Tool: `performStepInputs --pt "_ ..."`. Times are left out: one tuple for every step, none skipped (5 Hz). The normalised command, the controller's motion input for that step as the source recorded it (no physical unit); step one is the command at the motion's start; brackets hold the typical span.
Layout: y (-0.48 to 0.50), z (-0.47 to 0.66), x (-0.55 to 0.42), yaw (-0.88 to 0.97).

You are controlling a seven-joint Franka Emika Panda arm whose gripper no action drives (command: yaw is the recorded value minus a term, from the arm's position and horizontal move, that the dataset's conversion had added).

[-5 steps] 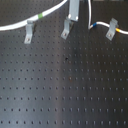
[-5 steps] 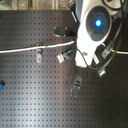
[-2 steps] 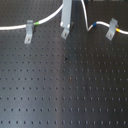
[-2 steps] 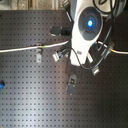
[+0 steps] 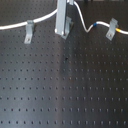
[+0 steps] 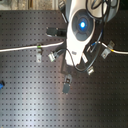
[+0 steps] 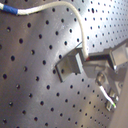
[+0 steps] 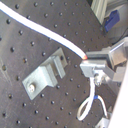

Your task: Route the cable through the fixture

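Note:
The white cable [image 5: 17, 24] runs from the first exterior view's left, past the top of the left fixture [image 5: 29, 33], up to my gripper [image 5: 63, 10]. It goes on with a blue band through the right fixture [image 5: 112, 29], where a yellow band shows. The middle fixture [image 5: 65, 28] stands just below my gripper. In the first wrist view the cable [image 7: 70, 9] bends down to the fingertips [image 7: 92, 59] beside a fixture [image 7: 70, 67]. In the second wrist view the pads [image 8: 95, 64] are shut on the cable [image 8: 47, 31] next to the fixture [image 8: 45, 76].
The black perforated board [image 5: 65, 90] fills both exterior views. In the second exterior view the arm's body [image 6: 80, 27] covers the gripper; fixtures stand at the second exterior view's left [image 6: 38, 52], lower middle [image 6: 67, 83] and right [image 6: 106, 50]. A small blue thing [image 6: 1, 84] lies at the second exterior view's left edge.
The gripper has moved with the cable toward the left in both exterior views, now over the middle fixture. The fixtures have not moved.

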Motion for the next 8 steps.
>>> performStepInputs --pt "0.048 0.50 -0.198 -0.27" --pt "0.088 0.19 -0.387 0.00" --pt "0.206 0.08 -0.419 0.28" --pt "0.285 0.08 -0.318 0.36" --pt "0.214 0.14 -0.164 0.16" --pt "0.246 0.21 -0.010 0.16" --pt "0.208 0.16 0.051 0.18" --pt "0.179 0.12 0.098 0.21"
